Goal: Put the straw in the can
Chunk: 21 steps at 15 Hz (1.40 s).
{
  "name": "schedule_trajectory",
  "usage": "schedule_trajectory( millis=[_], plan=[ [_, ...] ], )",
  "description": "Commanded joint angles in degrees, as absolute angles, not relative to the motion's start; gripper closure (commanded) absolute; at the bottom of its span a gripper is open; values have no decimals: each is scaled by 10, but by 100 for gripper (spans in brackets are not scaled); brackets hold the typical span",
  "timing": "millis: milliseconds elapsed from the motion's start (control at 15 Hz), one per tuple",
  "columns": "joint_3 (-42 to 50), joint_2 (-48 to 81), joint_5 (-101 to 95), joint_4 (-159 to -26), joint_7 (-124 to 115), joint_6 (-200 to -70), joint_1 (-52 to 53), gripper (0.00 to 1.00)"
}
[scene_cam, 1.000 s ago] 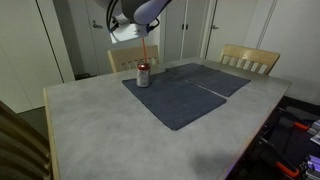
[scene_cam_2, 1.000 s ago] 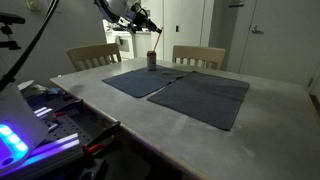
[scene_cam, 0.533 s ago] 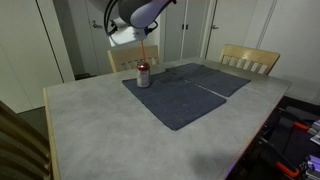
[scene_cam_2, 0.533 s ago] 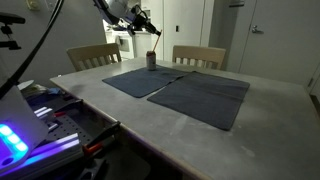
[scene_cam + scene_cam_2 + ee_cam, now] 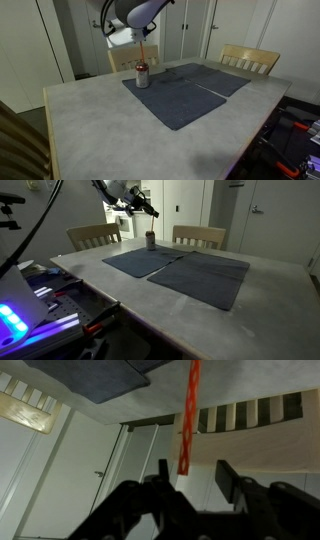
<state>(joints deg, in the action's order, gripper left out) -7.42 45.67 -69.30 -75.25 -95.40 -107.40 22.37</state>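
Observation:
The red can (image 5: 143,75) stands upright at the far corner of a dark grey mat; it also shows in an exterior view (image 5: 151,241). The thin red-orange straw (image 5: 147,56) rises upright out of the can's top. In the wrist view the straw (image 5: 189,415) runs away from me, with its near end just beyond my fingertips, closer to the left finger and not pinched. My gripper (image 5: 197,478) is open with a wide gap and hovers above the can (image 5: 136,38). The can itself is out of the wrist view.
Two dark grey mats (image 5: 185,95) lie side by side on the grey table (image 5: 90,130). Wooden chairs (image 5: 248,58) (image 5: 93,236) stand at the far edge. Doors and a white wall are behind. Cables and lit equipment (image 5: 30,305) sit beside the table.
My arm has shifted slightly down and closer to the can. The straw has swung more upright and the can has shifted very slightly.

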Motion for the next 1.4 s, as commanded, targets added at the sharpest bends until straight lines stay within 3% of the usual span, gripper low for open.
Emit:
schedule_trajectory(
  millis=[0, 200, 1000, 1333],
  plan=[
    [-67, 452, -674, -747, -943, -1064, 228, 16],
    [-64, 449, -670, -745, -943, -1063, 227, 0],
    [-67, 409, -624, -728, -886, -1031, 221, 0],
    [-98, 368, -590, -759, -821, -1104, 187, 0]
  ],
)
